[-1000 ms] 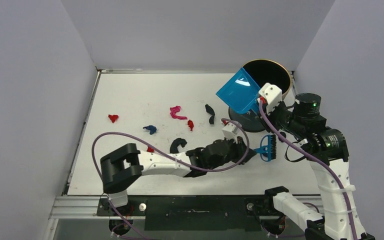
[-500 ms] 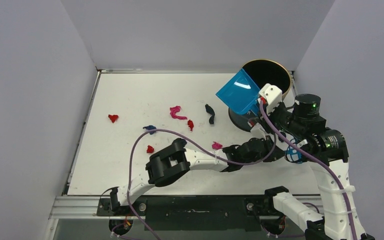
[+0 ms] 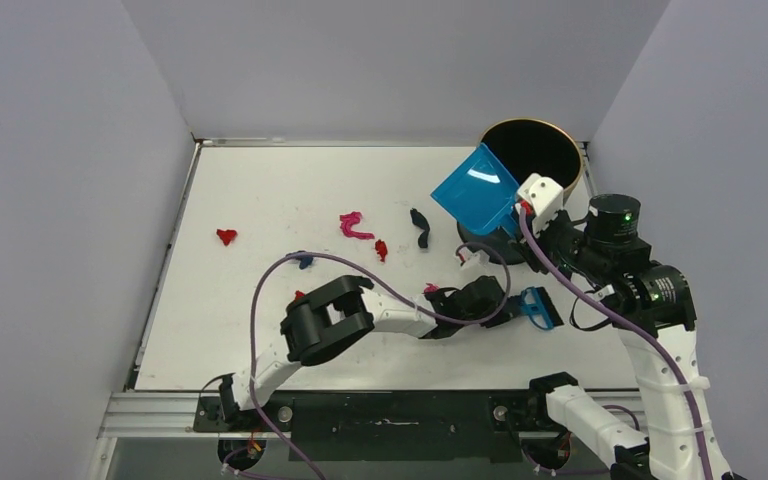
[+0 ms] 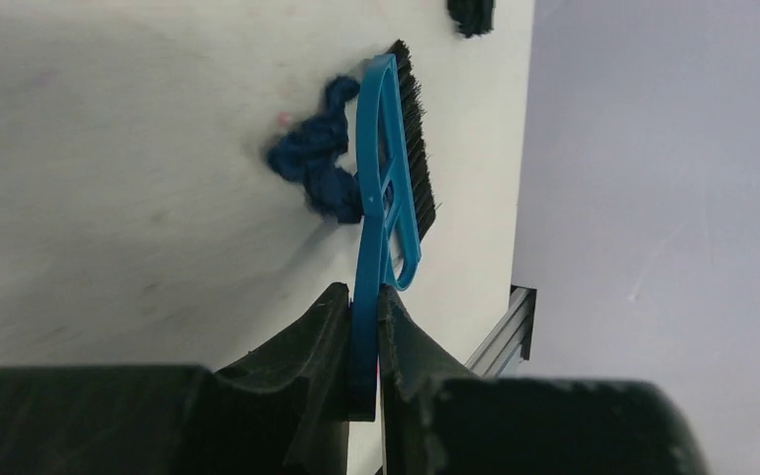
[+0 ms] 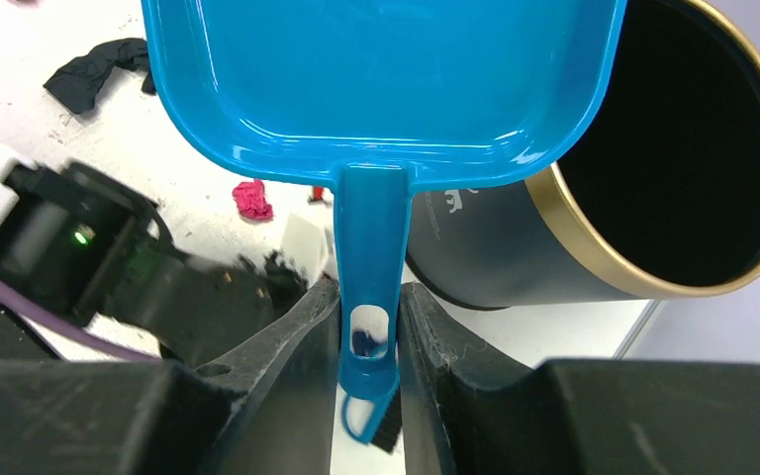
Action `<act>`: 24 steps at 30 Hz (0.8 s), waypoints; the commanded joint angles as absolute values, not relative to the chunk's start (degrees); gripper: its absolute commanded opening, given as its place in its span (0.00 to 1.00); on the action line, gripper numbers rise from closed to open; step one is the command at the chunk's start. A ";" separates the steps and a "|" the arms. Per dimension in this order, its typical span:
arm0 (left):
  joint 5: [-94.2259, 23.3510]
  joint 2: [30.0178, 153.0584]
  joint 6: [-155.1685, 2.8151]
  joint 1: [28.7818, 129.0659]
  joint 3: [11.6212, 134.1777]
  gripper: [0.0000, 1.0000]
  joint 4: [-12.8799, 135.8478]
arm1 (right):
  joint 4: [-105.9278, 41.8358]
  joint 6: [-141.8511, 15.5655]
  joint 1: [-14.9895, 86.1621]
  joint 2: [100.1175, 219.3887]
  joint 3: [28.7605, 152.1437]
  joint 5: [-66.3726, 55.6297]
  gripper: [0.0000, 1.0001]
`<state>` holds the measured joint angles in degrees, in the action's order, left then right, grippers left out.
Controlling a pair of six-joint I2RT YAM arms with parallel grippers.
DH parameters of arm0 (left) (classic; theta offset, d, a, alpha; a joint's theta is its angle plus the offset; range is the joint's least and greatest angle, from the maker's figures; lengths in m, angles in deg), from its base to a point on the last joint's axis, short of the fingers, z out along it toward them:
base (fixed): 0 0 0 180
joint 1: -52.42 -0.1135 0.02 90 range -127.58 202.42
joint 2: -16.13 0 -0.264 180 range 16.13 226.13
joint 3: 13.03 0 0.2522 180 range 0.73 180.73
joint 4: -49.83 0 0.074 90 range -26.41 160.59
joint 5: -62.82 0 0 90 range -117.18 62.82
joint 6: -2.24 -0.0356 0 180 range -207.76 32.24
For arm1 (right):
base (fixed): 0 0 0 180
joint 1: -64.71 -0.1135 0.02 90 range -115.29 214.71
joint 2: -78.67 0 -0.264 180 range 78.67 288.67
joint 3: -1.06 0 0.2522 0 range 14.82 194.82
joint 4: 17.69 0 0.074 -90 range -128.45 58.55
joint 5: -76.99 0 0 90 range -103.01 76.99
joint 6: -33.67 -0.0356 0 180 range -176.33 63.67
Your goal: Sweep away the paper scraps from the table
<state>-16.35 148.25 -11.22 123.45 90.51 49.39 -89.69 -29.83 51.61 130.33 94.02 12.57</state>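
Scrap [image 4: 319, 170] against brush [image 4: 388, 148], just beyond left gripper [image 4: 364, 309] (clamping it)

dustpan [image 5: 386, 89] front cut off, dark scrap [image 4: 470, 12] cropped

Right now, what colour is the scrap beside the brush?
The scrap is dark blue; left wrist view.

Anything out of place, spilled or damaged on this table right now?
Only the expected mess: paper scraps lie scattered over the table, one dark blue scrap beside the brush. The dustpan, tilted in the air by the black bin, looks empty. Nothing looks damaged.
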 commanded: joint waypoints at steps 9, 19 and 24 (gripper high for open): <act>-14.84 119.36 -20.31 117.82 60.47 0.00 58.87 | -87.97 -26.47 51.83 130.44 90.67 16.51 0.05; -14.53 94.29 -33.11 115.47 47.78 0.00 73.41 | -103.65 -15.54 51.87 135.25 94.20 14.33 0.05; -15.10 83.84 -40.43 114.46 50.54 0.00 84.03 | -111.22 -10.97 51.82 137.66 95.69 9.70 0.05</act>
<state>-15.41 90.89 -31.92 115.25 47.21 74.92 -104.31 -16.36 51.61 136.71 92.57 13.47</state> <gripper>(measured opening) 0.104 0.249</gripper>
